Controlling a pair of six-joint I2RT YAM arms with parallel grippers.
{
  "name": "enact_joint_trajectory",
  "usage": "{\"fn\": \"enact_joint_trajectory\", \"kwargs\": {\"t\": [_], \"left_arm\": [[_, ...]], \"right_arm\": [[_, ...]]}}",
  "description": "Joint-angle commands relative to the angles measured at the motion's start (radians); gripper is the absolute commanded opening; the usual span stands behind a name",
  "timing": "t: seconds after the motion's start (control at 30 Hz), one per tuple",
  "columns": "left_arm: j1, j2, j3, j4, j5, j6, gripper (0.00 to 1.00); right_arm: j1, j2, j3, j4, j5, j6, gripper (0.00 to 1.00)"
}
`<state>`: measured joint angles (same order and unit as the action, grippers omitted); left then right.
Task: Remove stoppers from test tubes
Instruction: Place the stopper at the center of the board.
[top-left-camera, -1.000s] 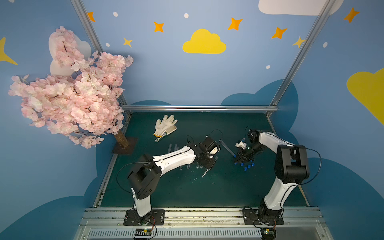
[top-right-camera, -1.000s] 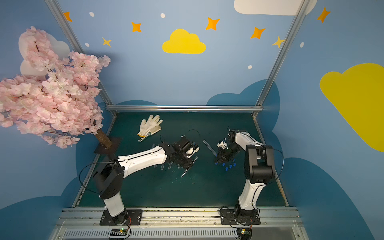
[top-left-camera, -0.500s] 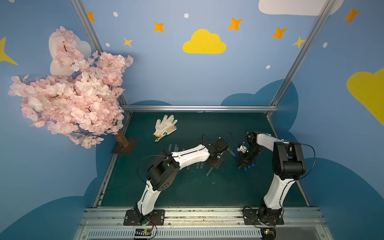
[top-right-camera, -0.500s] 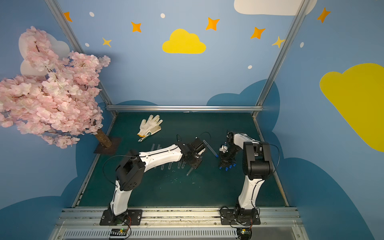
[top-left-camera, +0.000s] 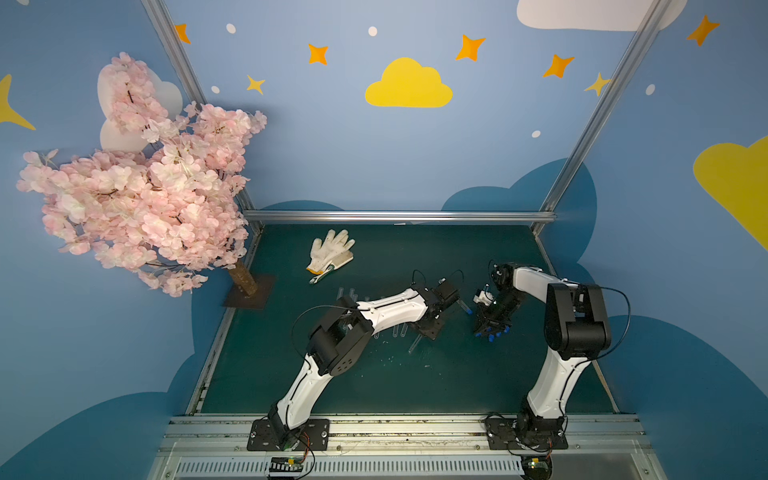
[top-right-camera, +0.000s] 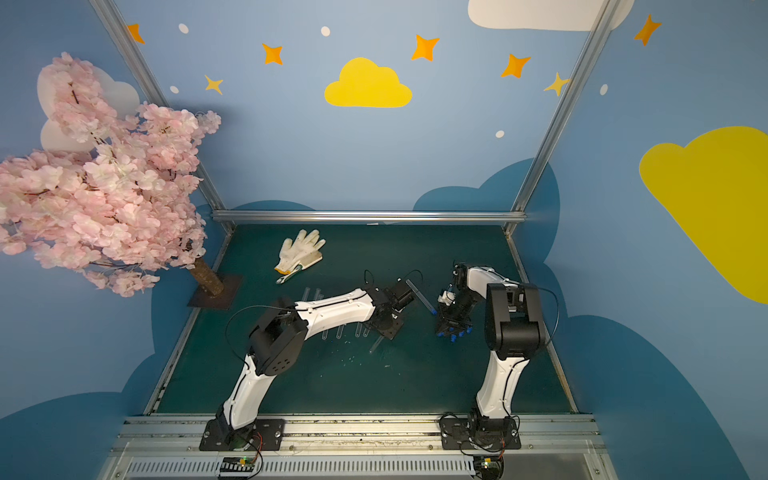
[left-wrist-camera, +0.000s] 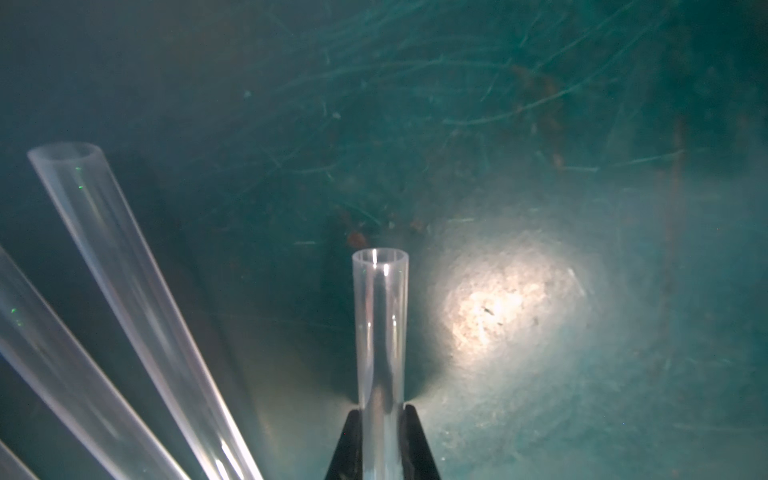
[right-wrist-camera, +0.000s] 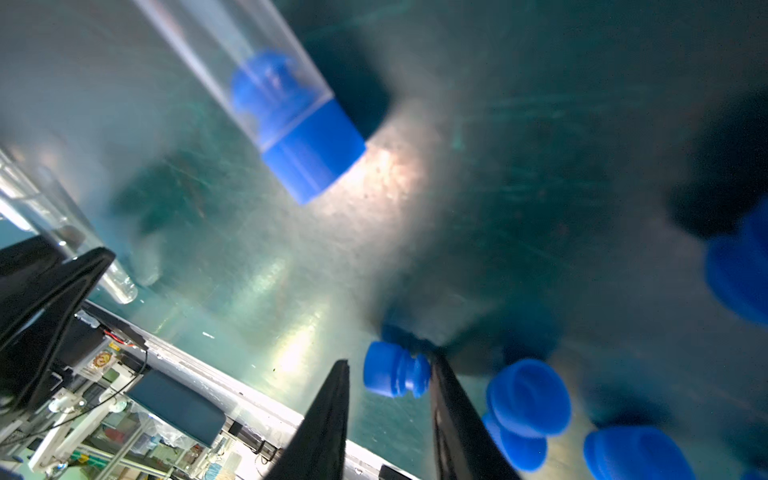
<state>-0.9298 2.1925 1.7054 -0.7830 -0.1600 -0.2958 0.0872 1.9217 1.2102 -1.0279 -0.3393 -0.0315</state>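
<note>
Blue plastic stoppers (right-wrist-camera: 528, 399), at least five, lie loose on the green bench (right-wrist-camera: 498, 166) beside the right gripper (right-wrist-camera: 388, 362), one between its parted jaws; the left gripper (left-wrist-camera: 381, 411) clamps one open-mouthed clear tube (left-wrist-camera: 380, 324).

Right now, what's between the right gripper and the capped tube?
Only bare green mat between the right gripper and the capped tube, in the right wrist view.
</note>
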Motion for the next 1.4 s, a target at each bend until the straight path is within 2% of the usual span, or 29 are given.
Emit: {"fn": "enact_joint_trajectory", "kwargs": {"t": [0.0,0.23,0.57,0.73,1.1,1.3,1.37], "left_arm": [[0.003,0.020,0.025,-0.034,-0.026,-0.005,0.03],[0.013,0.038,0.032,-0.044,-0.025,0.026,0.10],[0.018,0.023,0.064,-0.070,-0.032,0.063,0.28],[0.017,0.022,0.128,-0.123,-0.020,0.077,0.35],[0.037,-0.115,0.133,-0.227,0.046,0.061,0.40],[0.039,-0.233,0.064,-0.269,0.074,-0.027,0.41],[0.039,-0.282,0.020,-0.259,0.096,-0.063,0.44]], "right_arm": [[0.004,-0.007,-0.010,0.004,0.015,-0.005,0.37],[0.003,-0.055,0.009,-0.008,-0.024,0.001,0.43],[0.005,-0.117,0.075,-0.046,-0.058,0.014,0.49],[0.005,-0.136,0.118,-0.074,-0.046,0.012,0.57],[0.006,-0.150,0.191,-0.100,0.017,-0.031,0.63],[0.018,-0.134,0.212,-0.070,0.013,-0.045,0.64],[0.030,-0.120,0.217,-0.055,0.023,-0.040,0.64]]}}
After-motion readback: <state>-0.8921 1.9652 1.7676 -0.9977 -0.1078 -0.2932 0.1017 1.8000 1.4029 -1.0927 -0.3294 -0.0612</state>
